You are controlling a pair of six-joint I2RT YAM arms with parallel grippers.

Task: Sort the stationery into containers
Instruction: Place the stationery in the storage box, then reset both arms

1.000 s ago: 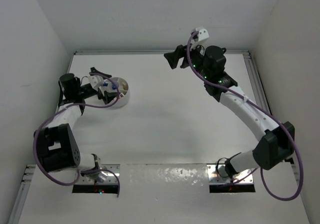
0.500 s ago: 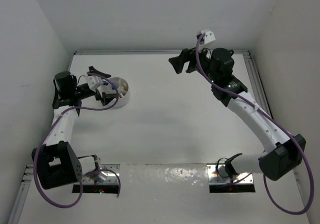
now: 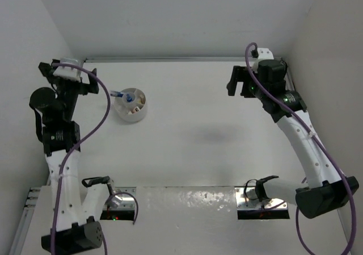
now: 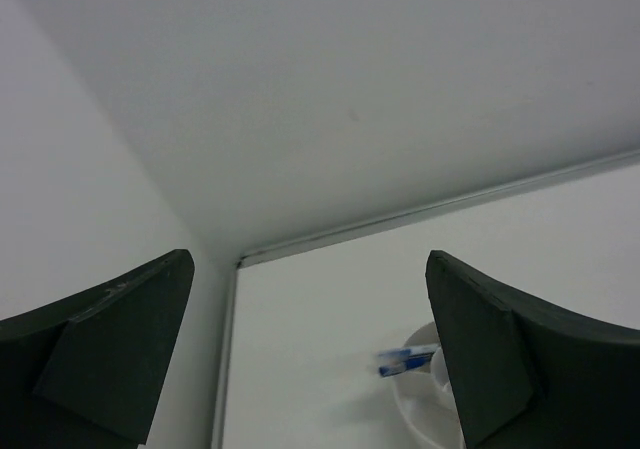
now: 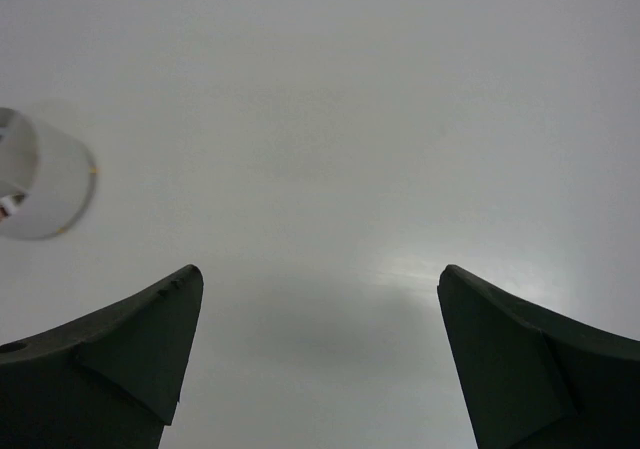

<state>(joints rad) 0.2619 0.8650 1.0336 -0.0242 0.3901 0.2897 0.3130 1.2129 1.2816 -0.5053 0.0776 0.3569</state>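
At the far left, the left fingers stand wide and empty above the smooth white table. The round, thick-walled white tub sits near their right, a thin blue pen poking leftward over its rim. Far right, the right fingers gape empty, well apart from the tub.

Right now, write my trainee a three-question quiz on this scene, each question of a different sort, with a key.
1. True or false: the left gripper and the right gripper both stand open and empty.
2. The white tub sits nearer which arm's side of the table? A) left B) right C) midway between
3. What colour is the pen sticking out over the tub's rim?
Key: 1 true; 2 A; 3 blue.
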